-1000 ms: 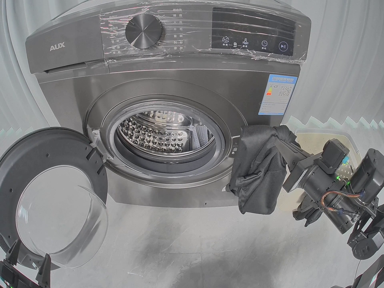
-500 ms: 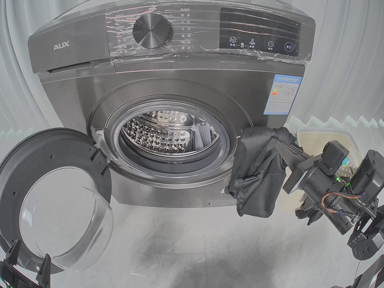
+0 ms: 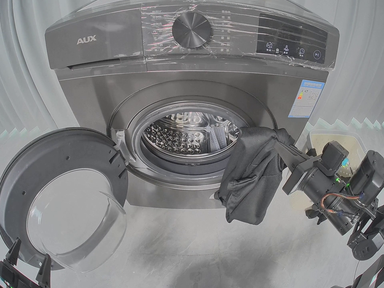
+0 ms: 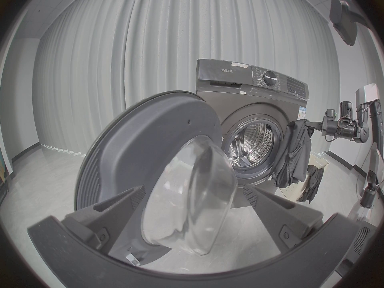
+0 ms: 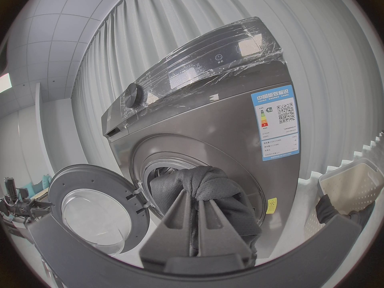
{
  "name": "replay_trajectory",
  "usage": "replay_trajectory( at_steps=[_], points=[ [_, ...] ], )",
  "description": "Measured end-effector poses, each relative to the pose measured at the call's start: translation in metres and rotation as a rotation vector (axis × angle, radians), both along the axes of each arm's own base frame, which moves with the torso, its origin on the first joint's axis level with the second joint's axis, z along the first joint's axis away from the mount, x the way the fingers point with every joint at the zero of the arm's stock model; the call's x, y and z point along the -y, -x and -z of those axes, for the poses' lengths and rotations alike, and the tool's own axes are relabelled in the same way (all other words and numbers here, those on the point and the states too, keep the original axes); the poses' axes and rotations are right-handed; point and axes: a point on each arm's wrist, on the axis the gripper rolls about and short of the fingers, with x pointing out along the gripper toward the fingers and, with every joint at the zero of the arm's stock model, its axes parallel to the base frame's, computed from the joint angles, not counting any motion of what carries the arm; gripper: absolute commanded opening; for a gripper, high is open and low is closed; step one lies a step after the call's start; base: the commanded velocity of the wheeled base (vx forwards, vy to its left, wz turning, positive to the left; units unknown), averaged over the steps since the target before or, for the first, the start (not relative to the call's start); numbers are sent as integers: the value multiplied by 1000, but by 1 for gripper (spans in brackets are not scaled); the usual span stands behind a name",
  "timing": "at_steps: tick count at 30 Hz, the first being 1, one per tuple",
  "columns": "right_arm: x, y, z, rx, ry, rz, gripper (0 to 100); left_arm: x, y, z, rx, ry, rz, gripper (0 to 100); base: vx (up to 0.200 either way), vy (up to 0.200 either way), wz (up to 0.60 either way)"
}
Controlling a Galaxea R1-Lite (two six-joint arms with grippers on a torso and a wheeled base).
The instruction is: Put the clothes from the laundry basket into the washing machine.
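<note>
Black garment nearer washing machine

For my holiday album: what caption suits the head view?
Right gripper holds a black garment in front of the open washing machine.

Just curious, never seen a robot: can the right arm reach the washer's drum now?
Probably yes: the door is swung wide open, and nothing stands between the right tool, gripping a black garment, and the drum.
</note>
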Motion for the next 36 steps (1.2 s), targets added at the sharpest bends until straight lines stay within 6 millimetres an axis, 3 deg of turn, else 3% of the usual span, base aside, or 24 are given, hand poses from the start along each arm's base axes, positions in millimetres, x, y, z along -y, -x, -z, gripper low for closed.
replay_trajectory(
  at_steps=[10,16,36],
  points=[
    [0,0,0,-3,-3,-1,0,0,0,0,-1,-1,0,100,0,0,0],
    [0,1,1,-6,0,-1,0,0,0,0,-1,-1,0,100,0,-200,0],
    [-4,10,8,-32,20,-42,0,0,0,0,-1,-14,1,100,0,0,0]
  ],
)
